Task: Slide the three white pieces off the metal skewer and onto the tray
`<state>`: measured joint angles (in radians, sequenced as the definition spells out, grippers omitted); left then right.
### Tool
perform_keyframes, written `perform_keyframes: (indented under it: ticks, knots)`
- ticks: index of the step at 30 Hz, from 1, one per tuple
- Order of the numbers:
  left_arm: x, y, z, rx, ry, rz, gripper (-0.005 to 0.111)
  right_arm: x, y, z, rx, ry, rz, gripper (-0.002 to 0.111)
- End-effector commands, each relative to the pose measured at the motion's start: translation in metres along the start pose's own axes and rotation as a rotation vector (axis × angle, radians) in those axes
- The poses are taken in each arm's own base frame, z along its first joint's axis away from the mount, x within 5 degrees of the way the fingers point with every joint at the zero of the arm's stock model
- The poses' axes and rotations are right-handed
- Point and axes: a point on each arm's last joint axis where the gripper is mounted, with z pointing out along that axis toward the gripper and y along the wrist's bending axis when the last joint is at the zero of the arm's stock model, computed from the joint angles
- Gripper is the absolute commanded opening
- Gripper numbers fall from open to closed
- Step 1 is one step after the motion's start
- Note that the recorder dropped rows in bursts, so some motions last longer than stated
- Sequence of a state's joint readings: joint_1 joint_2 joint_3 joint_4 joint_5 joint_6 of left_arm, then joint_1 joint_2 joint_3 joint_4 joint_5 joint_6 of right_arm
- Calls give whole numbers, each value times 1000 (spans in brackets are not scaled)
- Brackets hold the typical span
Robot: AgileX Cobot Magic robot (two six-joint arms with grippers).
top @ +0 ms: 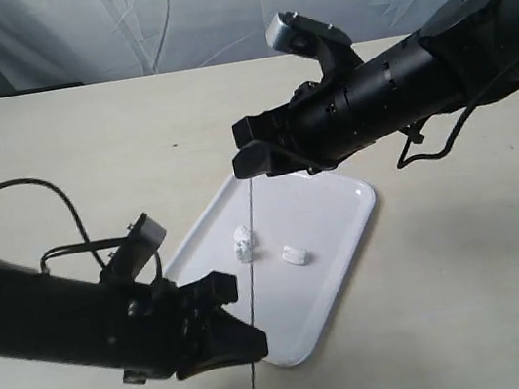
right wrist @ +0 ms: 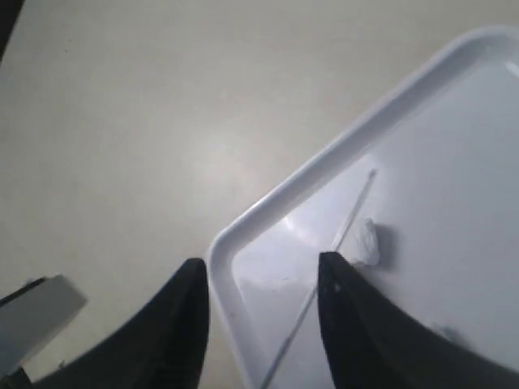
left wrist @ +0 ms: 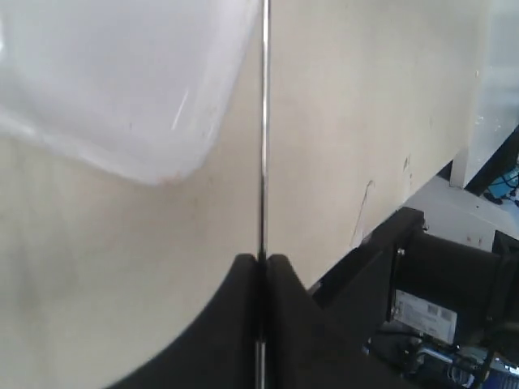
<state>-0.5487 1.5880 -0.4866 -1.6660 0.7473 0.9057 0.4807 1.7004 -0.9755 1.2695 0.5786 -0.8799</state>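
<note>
The white tray [top: 341,241] lies at the table's middle. The thin metal skewer [top: 253,265] slants across it, its far tip [right wrist: 372,173] bare above the tray. My left gripper [top: 250,340] is shut on the skewer's near part by the tray's front corner; in the left wrist view the skewer [left wrist: 264,121] runs straight out of the closed gripper [left wrist: 262,258]. Two white pieces [top: 242,243] sit together on the tray right beside the skewer; I cannot tell if it still threads them. A third piece [top: 295,254] lies loose on the tray. My right gripper [top: 256,158] hangs open over the tray's far corner [right wrist: 243,243], with the gripper [right wrist: 261,261] holding nothing.
The beige tabletop [top: 474,299] surrounds the tray. A black cable [top: 32,191] loops over the table behind the left arm. A white curtain [top: 163,22] backs the table's far edge.
</note>
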Motion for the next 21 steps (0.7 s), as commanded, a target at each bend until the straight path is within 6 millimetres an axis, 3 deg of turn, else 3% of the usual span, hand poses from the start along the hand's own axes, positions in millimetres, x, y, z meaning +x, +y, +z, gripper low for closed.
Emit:
perform_keyframes:
  ticks: [1, 7, 12, 21]
  knots:
    - [-27, -1, 19, -24, -9, -5, 0, -5, 21, -22, -63, -28, -53, 41]
    - [-43, 13, 44, -46, 54, -62, 0, -8, 42, -50, -97, -68, -124, 41]
    - [-48, 30, 53, -129, 16, -112, 0, -7, 53, -69, -92, -86, -178, 41]
    - [-52, 25, 53, -107, 19, -90, 0, -2, 61, -81, -109, -63, -203, 41]
